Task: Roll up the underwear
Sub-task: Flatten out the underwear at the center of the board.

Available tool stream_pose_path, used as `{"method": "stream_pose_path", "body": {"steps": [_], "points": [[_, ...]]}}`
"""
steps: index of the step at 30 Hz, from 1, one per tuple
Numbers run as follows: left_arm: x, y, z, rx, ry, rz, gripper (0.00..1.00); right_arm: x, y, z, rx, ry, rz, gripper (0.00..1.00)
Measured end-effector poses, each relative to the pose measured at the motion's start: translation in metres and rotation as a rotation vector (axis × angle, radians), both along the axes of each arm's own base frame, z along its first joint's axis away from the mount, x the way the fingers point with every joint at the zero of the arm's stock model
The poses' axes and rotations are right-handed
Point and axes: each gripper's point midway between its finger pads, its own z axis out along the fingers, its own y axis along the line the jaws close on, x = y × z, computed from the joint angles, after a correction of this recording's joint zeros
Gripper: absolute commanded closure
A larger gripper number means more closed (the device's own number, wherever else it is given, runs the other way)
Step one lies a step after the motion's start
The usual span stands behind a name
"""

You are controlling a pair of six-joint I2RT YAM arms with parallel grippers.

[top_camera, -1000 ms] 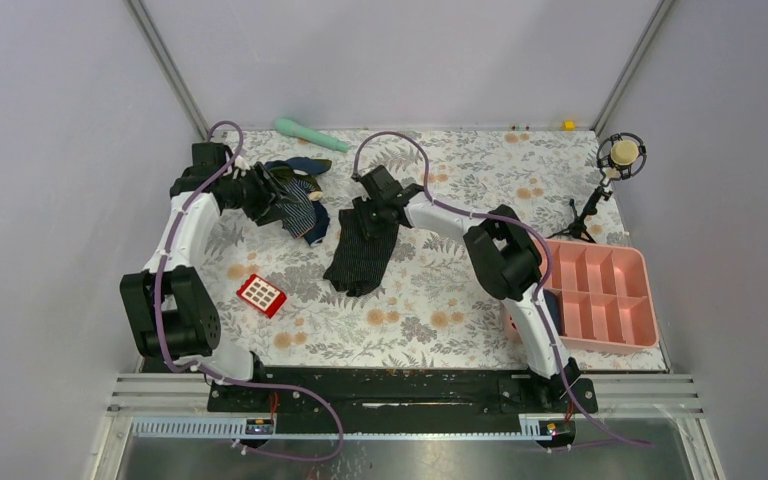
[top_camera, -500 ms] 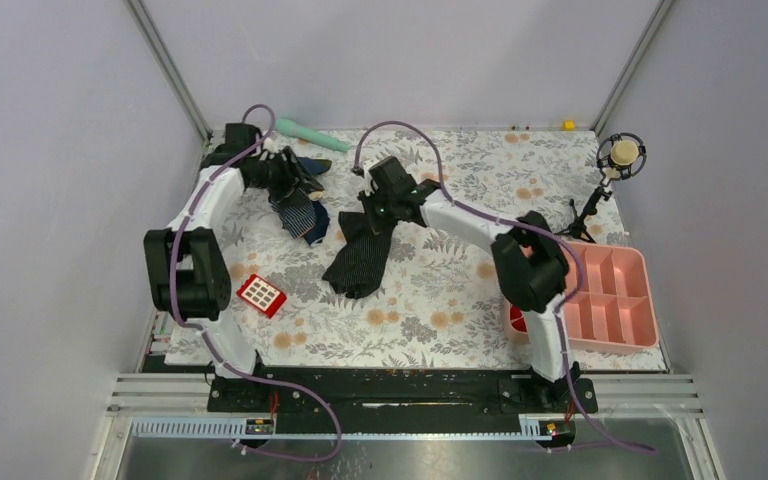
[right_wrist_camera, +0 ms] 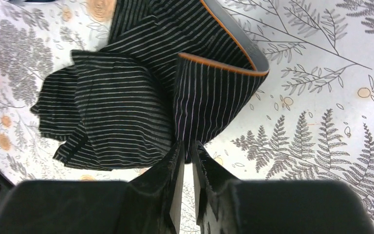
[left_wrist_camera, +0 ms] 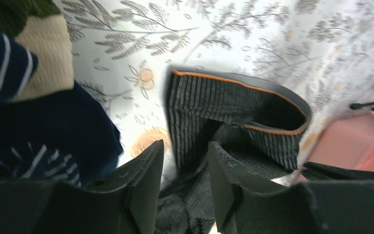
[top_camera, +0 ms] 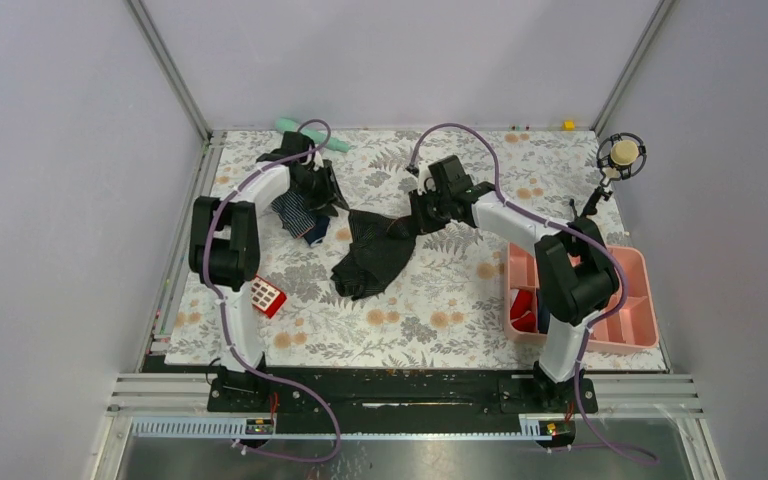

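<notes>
Two hands reach over the far half of the flower-printed surface (top_camera: 430, 320). We see the right hand (right_wrist_camera: 187, 146) with its fingers pressed almost together, pinching a fold of the soft black pinstriped underwear (right_wrist_camera: 126, 97) just below its orange-piped waistband, which curls up into an open loop. The rest of the cloth lies rumpled in loose folds on the surface, near its middle (the fine pale stripes run at several angles there). The left hand (left_wrist_camera: 185, 146) has its dark fingers parted with nothing clasped between them, over one edge of the underwear; we cannot tell whether it touches the cloth. Just beside it lies the knitted navy garment with white stripes and olive trim (left_wrist_camera: 9, 63).
</notes>
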Motion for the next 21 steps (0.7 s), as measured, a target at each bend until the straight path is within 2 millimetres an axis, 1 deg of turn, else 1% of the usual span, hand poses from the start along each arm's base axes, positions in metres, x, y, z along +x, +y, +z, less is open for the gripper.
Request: {"method": "stream_pose_path", "body": {"steps": [3, 5, 8, 12, 16, 21], "points": [[0.005, 0.001, -0.02, 0.058, 0.012, -0.013, 0.63, 0.002, -0.007, -0.011, -0.015, 0.021, -0.014, 0.77], [0.009, -0.002, -0.026, 0.075, 0.006, -0.029, 0.64, 0.003, -0.009, -0.012, -0.017, 0.023, -0.018, 0.74], [0.018, -0.007, -0.03, 0.078, -0.011, -0.049, 0.68, 0.004, -0.011, -0.013, -0.02, 0.023, -0.019, 0.7], [0.029, -0.012, -0.036, 0.083, -0.035, -0.073, 0.72, -0.001, -0.014, -0.019, -0.031, 0.037, -0.017, 0.67], [0.032, -0.012, -0.042, 0.091, -0.034, -0.087, 0.7, -0.002, -0.015, -0.021, -0.034, 0.04, -0.017, 0.66], [0.031, -0.012, -0.051, 0.098, -0.021, -0.097, 0.71, -0.002, -0.016, -0.021, -0.037, 0.037, -0.017, 0.65]]}}
